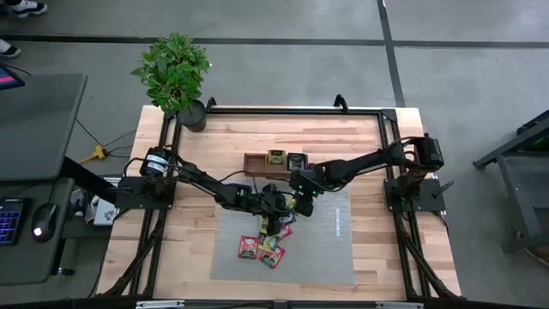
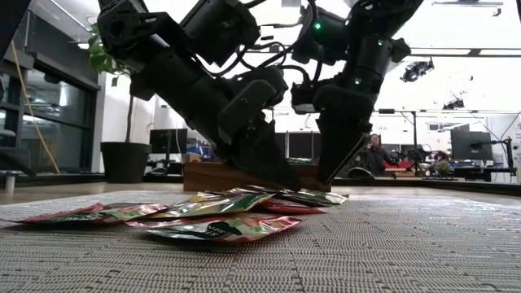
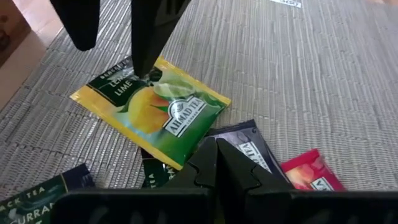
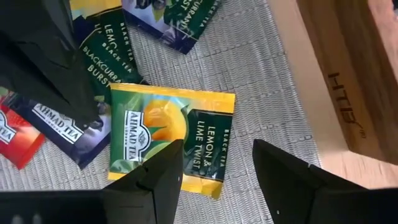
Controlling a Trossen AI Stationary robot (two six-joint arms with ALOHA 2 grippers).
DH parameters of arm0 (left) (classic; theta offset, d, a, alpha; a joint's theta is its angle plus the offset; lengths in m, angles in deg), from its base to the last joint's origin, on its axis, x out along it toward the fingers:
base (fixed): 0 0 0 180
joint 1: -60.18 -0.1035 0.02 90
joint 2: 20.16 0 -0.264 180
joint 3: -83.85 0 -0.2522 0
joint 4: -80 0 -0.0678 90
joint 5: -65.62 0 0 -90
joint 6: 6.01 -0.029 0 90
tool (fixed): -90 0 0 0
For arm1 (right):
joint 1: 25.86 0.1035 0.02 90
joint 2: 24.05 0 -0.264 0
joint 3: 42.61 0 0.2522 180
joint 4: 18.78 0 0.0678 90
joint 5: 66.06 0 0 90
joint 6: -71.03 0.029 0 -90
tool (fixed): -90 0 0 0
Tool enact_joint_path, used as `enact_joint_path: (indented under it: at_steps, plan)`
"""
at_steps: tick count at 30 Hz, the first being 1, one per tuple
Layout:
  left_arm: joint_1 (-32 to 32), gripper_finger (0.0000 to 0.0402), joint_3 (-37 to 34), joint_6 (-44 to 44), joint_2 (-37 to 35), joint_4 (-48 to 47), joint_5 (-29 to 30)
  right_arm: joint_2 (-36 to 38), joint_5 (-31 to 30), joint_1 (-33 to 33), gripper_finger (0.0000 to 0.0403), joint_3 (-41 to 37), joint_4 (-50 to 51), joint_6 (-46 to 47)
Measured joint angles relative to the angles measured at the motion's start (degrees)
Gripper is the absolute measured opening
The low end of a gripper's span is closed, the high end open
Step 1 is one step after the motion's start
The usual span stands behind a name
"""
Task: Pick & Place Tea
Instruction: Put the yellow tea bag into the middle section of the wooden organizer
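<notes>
A potted plant (image 1: 176,75) stands at the wooden tabletop's (image 1: 377,240) far left corner; a grey mat (image 1: 326,249) lies near the wooden tray (image 1: 255,161)

A: Is it bright?

B: Yes. From above, the table (image 1: 377,249) has soft, even light and only faint shadows.

A: And down low?

B: The room behind glows white. The arms (image 2: 212,89) look nearly black against it. The mat (image 2: 407,244) up close is blurry.

A: The wrist views?

B: The sachet (image 4: 171,137) looks sharp. The fingers (image 3: 214,171) up close are dark and soft.
</notes>
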Motion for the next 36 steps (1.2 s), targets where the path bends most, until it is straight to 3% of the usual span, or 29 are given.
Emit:
enact_joint_path:
  at_steps: [31, 36]
  plan:
    - [0.0, 0.0001, -0.02, -2.58, -0.04, -0.89, 0.25, -1.09, -2.47, 0.45, 0.0188, 0.02, -0.44, 5.03]
    - [0.0, 0.0001, -0.02, -2.58, -0.04, -0.89, 0.24, -1.09, -0.95, 0.45, 0.0188, -4.07, -6.67, 7.66]
